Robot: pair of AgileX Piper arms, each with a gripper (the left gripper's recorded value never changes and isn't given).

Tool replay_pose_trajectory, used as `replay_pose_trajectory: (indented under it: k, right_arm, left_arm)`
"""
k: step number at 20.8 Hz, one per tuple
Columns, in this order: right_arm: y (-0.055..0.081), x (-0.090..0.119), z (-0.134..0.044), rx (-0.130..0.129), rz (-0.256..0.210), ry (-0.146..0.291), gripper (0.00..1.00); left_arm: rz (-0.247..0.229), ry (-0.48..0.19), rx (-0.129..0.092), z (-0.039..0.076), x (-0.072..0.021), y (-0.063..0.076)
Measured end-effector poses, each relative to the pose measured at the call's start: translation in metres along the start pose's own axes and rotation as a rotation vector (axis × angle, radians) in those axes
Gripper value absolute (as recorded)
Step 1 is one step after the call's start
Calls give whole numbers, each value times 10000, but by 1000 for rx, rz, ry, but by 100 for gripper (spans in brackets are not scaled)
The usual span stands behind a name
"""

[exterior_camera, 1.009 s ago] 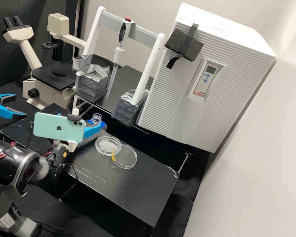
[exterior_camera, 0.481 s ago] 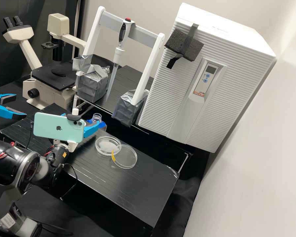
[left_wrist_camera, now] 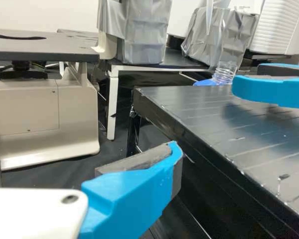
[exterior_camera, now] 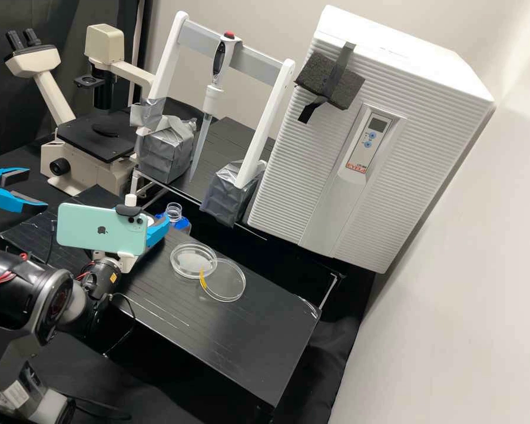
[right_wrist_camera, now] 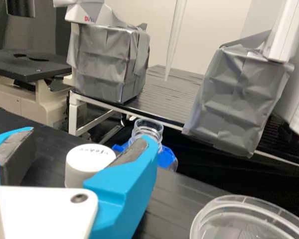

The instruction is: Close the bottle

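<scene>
Evidently right gripper has white cap between its fingers, not clamped, top up, just short of open bottle at left-centre of high view, likely lined up for capping. Left gripper at left edge, fingers spread, nothing held, out of way. Black ribbed bench carries two petri dishes at centre. Microscope upper left, white cabinet right.

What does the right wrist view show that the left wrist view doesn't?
Right wrist, not left wrist: a white cap close to the camera and a petri dish. Left wrist, not right wrist: the left gripper, jaws open, off the bench's edge. Both: the uncapped bottle, the taped blocks, the microscope and the bench.
</scene>
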Motion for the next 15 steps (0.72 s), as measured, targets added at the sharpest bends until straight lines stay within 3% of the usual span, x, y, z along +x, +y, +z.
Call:
replay_pose_trajectory:
  k: [8, 12, 13, 15]
  right_arm:
    - [107, -100, -6, -3, 53, -1, 0]
    - [96, -139, -7, -3, 49, -1, 0]
    - [90, -138, -8, -3, 44, -2, 100]
    - [68, -143, -22, -3, 33, 4, 100]
  left_arm:
    - [13, -4, 9, -20, 50, 44]
    - [10, -3, 7, -28, 58, 37]
    - [10, -3, 7, -28, 58, 37]
    - [10, -3, 7, -28, 58, 37]
